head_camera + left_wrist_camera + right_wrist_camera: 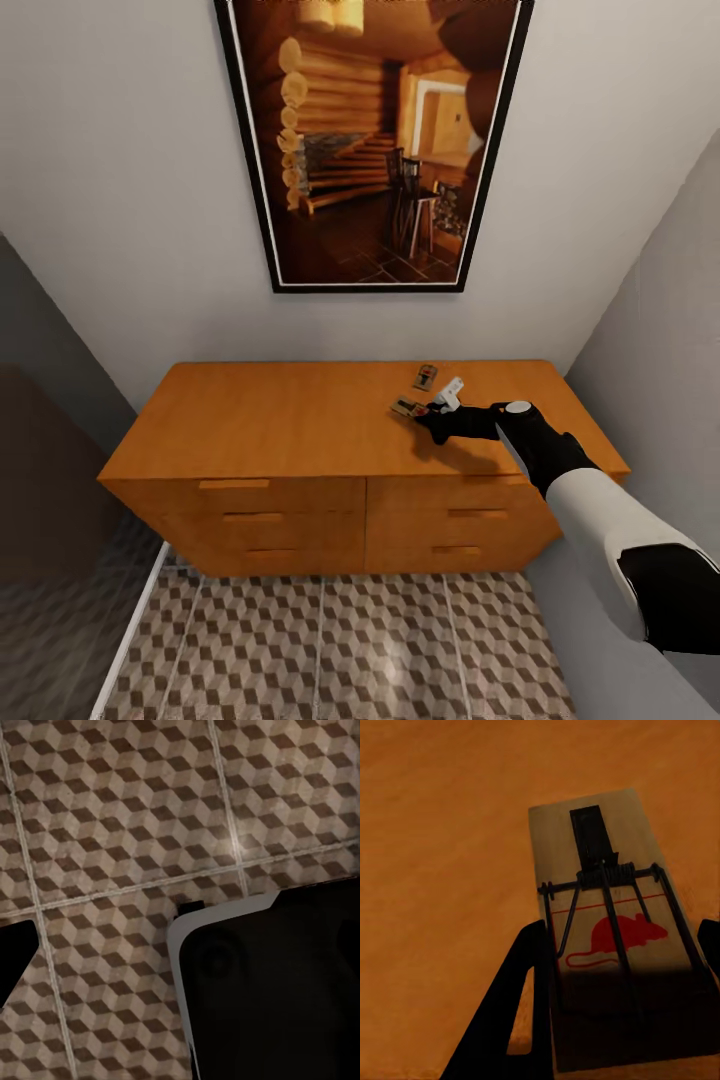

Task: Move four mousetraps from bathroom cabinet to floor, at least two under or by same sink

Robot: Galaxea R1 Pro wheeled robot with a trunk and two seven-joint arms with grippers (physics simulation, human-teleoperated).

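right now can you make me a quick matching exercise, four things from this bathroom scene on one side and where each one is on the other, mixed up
Things:
1. right hand
2. mousetrap with the red mouse print
3. framed picture
4. cube-pattern tiles

Places:
A. hanging on the wall above the cabinet
B. on the floor in front of the drawers
C. between the two fingers of the hand, lying on the cabinet top
D. over the cabinet top, reaching in from the right end

Pairs: 1-D, 2-C, 3-A, 4-B
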